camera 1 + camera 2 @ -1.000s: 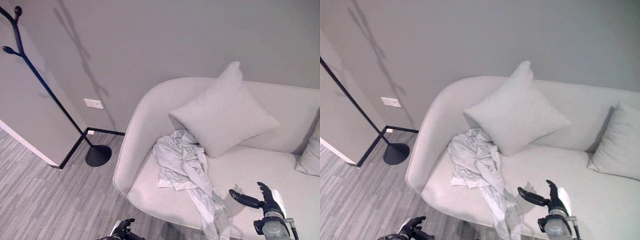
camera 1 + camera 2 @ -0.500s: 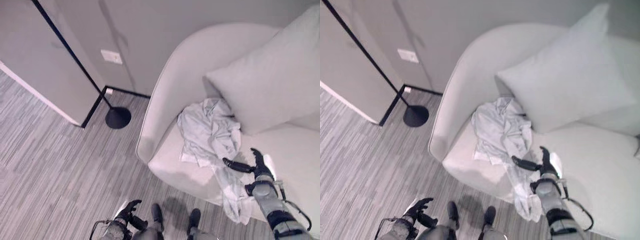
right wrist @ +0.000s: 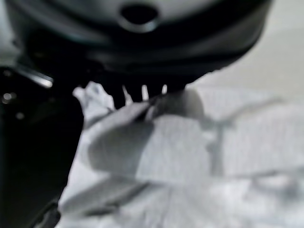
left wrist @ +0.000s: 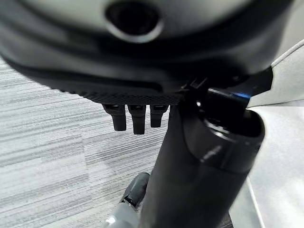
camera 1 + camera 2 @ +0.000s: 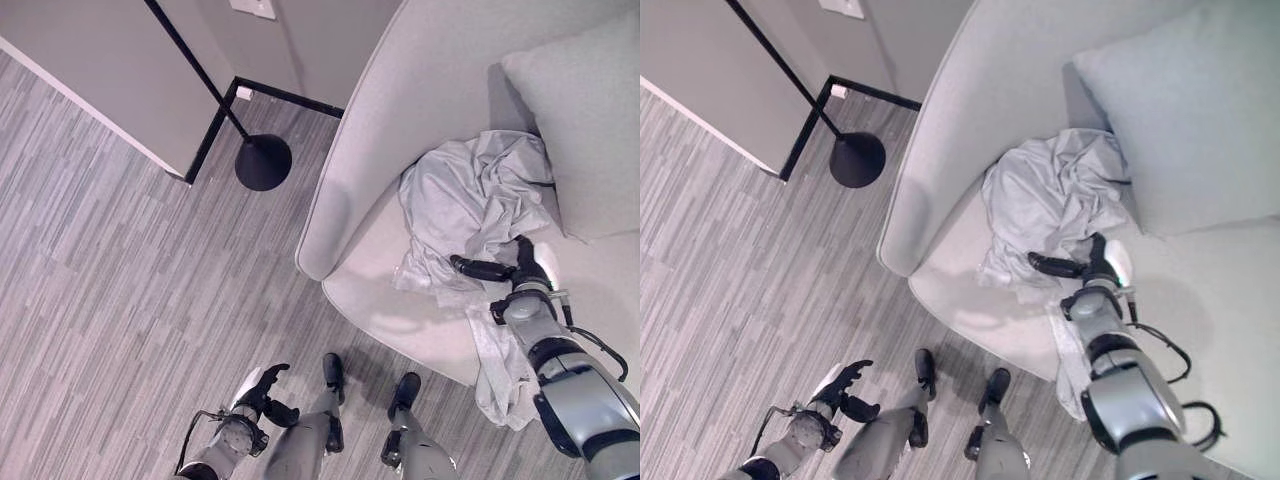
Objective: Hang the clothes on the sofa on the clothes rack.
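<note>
- Grey sofa (image 5: pixel 380 120) holds one crumpled garment (image 5: pixel 470 200), two cushions (image 5: pixel 590 110)
- Right hand (image 5: pixel 515 272) on garment, fingers spread
- Left hand (image 5: pixel 262 388) low, fingers relaxed
- One rack (image 5: pixel 262 162) left

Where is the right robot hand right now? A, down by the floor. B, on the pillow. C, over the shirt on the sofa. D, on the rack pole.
C: the right robot hand is spread open at the near edge of the crumpled shirt on the sofa.
</note>
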Controlling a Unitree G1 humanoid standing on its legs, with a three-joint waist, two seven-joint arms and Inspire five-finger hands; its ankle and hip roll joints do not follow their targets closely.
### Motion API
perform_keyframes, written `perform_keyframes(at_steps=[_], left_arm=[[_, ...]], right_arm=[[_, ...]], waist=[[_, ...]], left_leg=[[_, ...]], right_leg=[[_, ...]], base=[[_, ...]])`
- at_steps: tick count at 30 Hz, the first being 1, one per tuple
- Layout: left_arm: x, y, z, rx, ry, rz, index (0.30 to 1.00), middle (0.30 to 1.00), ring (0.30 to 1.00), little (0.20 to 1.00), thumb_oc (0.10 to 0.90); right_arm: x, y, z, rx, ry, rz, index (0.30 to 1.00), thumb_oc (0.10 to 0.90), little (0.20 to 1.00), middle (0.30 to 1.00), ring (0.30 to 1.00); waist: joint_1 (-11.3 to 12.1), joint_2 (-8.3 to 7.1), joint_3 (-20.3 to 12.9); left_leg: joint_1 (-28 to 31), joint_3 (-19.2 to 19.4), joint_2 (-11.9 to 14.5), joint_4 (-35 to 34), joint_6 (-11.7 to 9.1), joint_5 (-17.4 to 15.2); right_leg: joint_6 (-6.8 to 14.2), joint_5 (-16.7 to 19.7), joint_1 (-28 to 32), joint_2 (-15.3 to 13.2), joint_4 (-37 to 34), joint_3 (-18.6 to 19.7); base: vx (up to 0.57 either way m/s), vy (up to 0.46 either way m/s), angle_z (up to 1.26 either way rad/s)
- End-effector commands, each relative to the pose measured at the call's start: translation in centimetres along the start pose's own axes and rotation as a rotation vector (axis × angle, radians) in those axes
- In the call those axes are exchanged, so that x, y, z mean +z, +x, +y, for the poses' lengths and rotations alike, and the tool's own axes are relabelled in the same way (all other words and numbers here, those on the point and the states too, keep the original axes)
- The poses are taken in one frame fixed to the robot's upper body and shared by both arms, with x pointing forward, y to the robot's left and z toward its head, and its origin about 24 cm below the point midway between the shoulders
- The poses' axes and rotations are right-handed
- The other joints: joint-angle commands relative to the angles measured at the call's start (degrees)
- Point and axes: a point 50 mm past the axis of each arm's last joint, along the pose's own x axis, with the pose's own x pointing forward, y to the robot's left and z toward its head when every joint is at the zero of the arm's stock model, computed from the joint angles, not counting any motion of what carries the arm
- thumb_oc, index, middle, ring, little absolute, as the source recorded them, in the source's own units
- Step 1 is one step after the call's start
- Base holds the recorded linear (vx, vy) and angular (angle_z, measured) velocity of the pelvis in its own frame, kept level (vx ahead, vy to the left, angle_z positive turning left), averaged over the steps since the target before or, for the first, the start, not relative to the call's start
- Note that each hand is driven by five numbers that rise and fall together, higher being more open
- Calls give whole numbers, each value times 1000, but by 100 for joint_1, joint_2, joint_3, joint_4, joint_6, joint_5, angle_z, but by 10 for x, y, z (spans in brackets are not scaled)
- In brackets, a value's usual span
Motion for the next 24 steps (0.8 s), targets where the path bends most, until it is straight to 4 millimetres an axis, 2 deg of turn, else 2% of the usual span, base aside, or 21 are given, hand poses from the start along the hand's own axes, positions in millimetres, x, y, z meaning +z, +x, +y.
perform_keyframes(at_steps=[1,2,4,7,10,13,15,17,21,24], left_arm=[[11,2,0,-6,76,-77,900,900,900,900,800],[13,3,1,-5,80,-90,900,900,900,900,800],[18,3,3,-6,98,-120,900,900,900,900,800],[16,4,4,-2,109,-103,900,900,900,900,800],[10,4,3,6,113,-67,900,900,900,900,800],[5,5,7,31,110,-29,900,900,900,900,800],[4,5,6,31,109,-12,900,900,900,900,800],[4,5,2,19,107,-9,900,900,900,900,800],[4,3,-9,-19,103,-18,900,900,900,900,800],[4,0,-17,-55,104,-28,900,900,900,900,800]], right_arm=[[13,8,-15,-5,-106,-2,432,488,432,432,432],[11,8,-15,6,-105,14,300,400,300,300,300],[3,7,-12,31,-79,56,300,400,300,300,300],[-11,0,4,87,-13,94,300,400,300,300,300],[-27,-11,25,141,34,126,300,400,300,300,300],[-57,-35,57,215,116,195,300,400,300,300,300],[-88,-66,88,261,373,322,300,400,300,300,300],[-95,-76,96,250,521,383,300,400,300,300,300],[-94,-88,109,202,932,461,300,400,300,300,300],[-79,-92,117,189,1198,442,300,400,300,300,300]], waist=[[149,-170,-221],[171,-153,-227],[199,-122,-221],[158,-154,-227],[81,-228,-256],[-87,-353,-317],[-266,-449,-419],[-314,-438,-466],[-407,-356,-525],[-466,-271,-565]], left_leg=[[-37,62,500,18,-766,-139],[-65,48,497,18,-768,-136],[-108,37,491,18,-774,-135],[-95,54,492,18,-773,-153],[-27,80,500,18,-767,-177],[152,140,529,18,-766,-238],[313,240,567,18,-707,-243],[378,275,571,18,-702,-274],[532,385,582,18,-710,-326],[624,465,580,18,-713,-358]], right_leg=[[544,-92,-221,-571,26,562],[545,-92,-250,-575,26,563],[549,-96,-284,-576,26,556],[536,-118,-297,-555,26,601],[522,-129,-258,-534,26,629],[503,-160,-138,-502,26,666],[452,-129,-45,-483,26,678],[460,-135,-9,-482,26,708],[484,-142,59,-469,26,798],[502,-150,95,-468,26,869]], base=[[16,-25,19],[12,-24,12],[10,-20,9],[2,-6,2],[0,0,0],[-14,-33,-4],[-80,-63,-9],[-48,-18,-5],[-32,-5,-20],[-34,3,-34]])
